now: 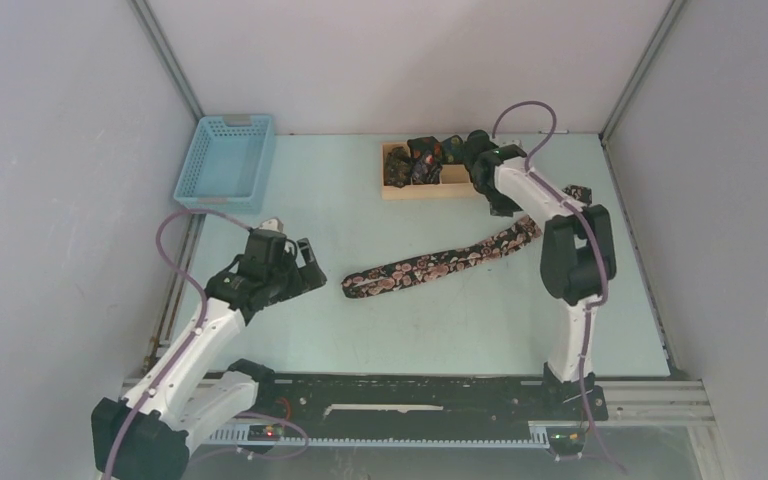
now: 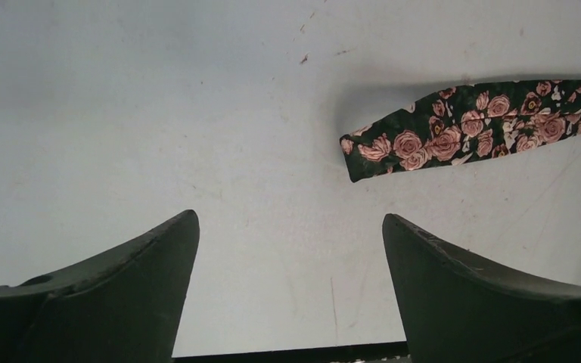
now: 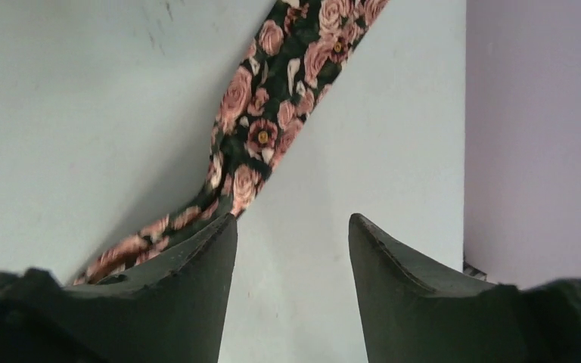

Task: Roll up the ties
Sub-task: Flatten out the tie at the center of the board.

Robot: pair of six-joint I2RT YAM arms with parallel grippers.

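Several rolled ties sit in a wooden tray; 1 long floral tie lies flat, unrolled. The left gripper and right gripper both have jaws apart, empty.

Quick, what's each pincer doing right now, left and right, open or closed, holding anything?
Left pincer: open, holding nothing.
Right pincer: open, not gripping the long tie beside it.

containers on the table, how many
2: a blue basket at the back left, and a wooden tray at the back centre holding rolled ties, its right end behind the right arm.
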